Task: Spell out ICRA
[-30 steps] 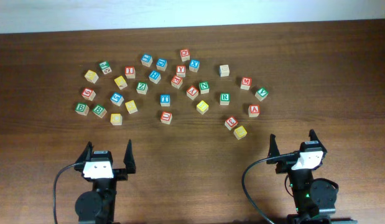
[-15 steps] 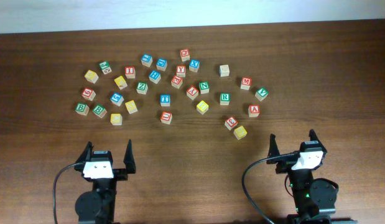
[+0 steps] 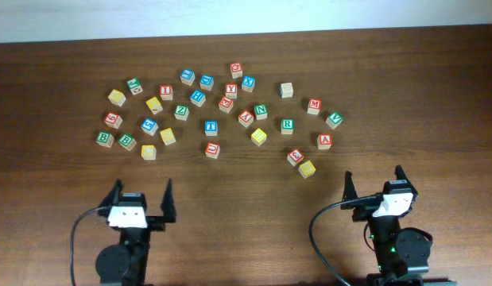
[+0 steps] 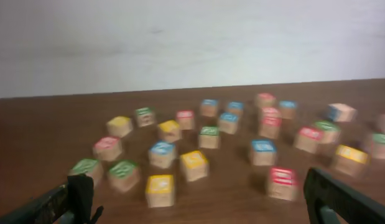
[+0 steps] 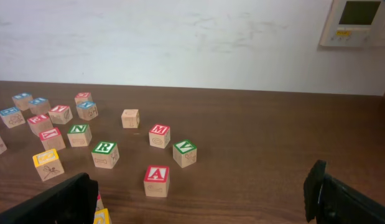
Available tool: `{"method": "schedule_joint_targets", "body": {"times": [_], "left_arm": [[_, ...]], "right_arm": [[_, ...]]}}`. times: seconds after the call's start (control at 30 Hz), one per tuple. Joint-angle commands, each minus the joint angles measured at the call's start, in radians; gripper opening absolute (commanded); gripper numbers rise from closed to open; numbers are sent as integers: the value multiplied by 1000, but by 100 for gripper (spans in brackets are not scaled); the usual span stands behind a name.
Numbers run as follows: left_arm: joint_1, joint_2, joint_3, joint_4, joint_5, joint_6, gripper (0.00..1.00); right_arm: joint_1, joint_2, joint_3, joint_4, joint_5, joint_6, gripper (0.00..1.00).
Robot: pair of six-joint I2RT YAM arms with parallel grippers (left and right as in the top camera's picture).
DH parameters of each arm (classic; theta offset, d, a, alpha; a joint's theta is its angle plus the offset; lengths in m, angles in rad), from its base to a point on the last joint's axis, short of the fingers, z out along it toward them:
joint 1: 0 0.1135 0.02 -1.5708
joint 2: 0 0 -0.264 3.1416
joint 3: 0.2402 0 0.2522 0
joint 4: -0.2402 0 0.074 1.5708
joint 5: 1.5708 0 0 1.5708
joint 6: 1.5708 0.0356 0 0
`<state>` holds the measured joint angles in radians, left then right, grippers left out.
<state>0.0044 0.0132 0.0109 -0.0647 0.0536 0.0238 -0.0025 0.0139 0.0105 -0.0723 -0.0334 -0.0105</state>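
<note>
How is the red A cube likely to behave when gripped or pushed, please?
The red A cube looks like solid wood, so probably rigid and light. Resting on a flat face, it should slide, not roll.

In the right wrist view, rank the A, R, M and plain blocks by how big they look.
1. A block
2. R block, only slightly smaller-looking
3. M block
4. plain block
Nearness to the camera drives this order; their true sizes may well match.
</note>
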Motion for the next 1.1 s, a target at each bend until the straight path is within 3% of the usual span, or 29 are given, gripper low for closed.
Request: {"method": "schedule_joint_targets", "body": {"times": [0.0, 0.1, 0.23, 0.33, 0.5, 0.57, 0.63, 0.77, 0.87, 0.97, 1.03, 1.07], "left_arm": [[5, -2, -1, 47, 380, 14, 99], [5, -2, -1, 179, 532, 14, 99], [5, -2, 10, 384, 534, -81, 99], [5, -2, 83, 406, 530, -123, 99], [5, 105, 364, 186, 526, -124, 99], [5, 280, 563, -50, 548, -73, 99], [5, 499, 771, -271, 686, 3, 99], [5, 659, 848, -227, 922, -8, 99], [5, 745, 903, -262, 884, -79, 99], [-5, 925, 1100, -648, 653, 12, 99], [-32, 1019, 1154, -771, 567, 19, 99], [-42, 1051, 1154, -780, 591, 14, 99]], "right_arm": [[-4, -8, -5, -6, 12, 3, 98], [-5, -8, -5, -6, 12, 4, 98], [-5, -8, -5, -6, 12, 3, 98], [-5, -8, -5, -6, 12, 3, 98], [-5, -8, -5, -6, 12, 3, 98], [-5, -8, -5, -6, 12, 4, 98], [-4, -8, -5, -6, 12, 3, 98], [-5, -8, -5, -6, 12, 3, 98], [-4, -8, -5, -6, 12, 3, 98], [-5, -8, -5, -6, 12, 3, 98], [-4, -8, -5, -6, 12, 4, 98], [-4, -8, -5, -6, 12, 3, 98]]}}
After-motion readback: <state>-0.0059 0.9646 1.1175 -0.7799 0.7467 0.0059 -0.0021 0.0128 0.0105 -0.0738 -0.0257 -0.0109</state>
